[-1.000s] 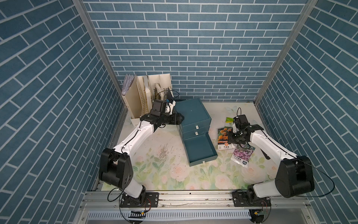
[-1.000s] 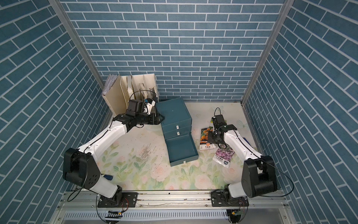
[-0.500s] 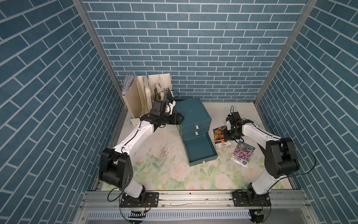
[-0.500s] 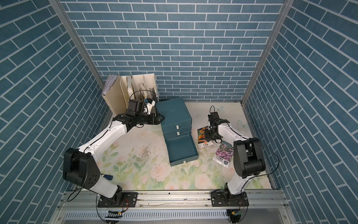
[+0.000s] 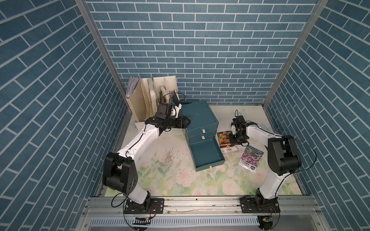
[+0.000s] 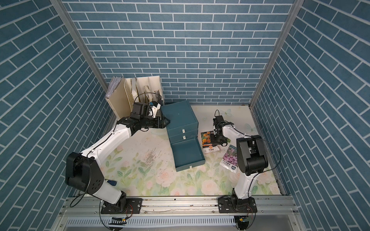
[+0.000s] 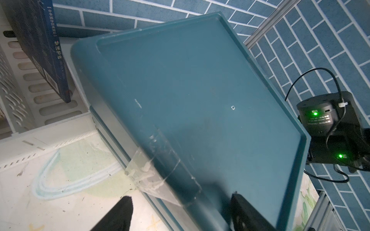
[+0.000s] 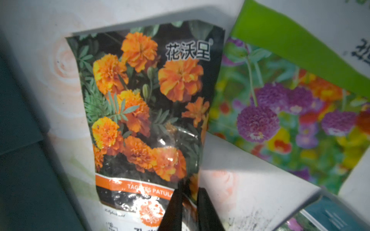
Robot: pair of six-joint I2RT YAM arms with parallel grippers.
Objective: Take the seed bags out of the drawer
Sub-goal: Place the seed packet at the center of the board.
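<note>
In both top views the shallow dark teal drawer (image 5: 206, 154) stands pulled out from the foot of the teal cube cabinet (image 5: 200, 116), and its floor shows bare. The flat glossy orange marigold packet (image 5: 225, 140) lies just beside it on the flower-printed worktop (image 5: 160, 174). The pink-purple packet (image 5: 250, 161) lies nearer the rail. The right pincer (image 5: 235, 142) sits at the marigold packet's outer edge. The left pincer (image 5: 185, 124) is against the cabinet's upper left edge.

In the left wrist view, one dark finger (image 7: 246, 212) lies over the cabinet's top and the other hangs outside its wall. The pincer seems to be bracing the cabinet, though I cannot tell whether it presses. A cream slotted file rack (image 7: 50, 128) and a dark book (image 7: 40, 50) stand behind.

In the right wrist view, the marigold packet lies flat on the worktop beside a green-banded packet of mixed blooms (image 8: 290, 100). The right pincer's two fingers straddle the marigold packet's edge with only a slit between them — pinching or let go, I cannot tell.

My judgement is that this is the set-down of the last bag, so the task is all but finished. The next move calls for a full release and a straight lift, so the slick packet is not dragged — then the left pincer can leave the cabinet.
</note>
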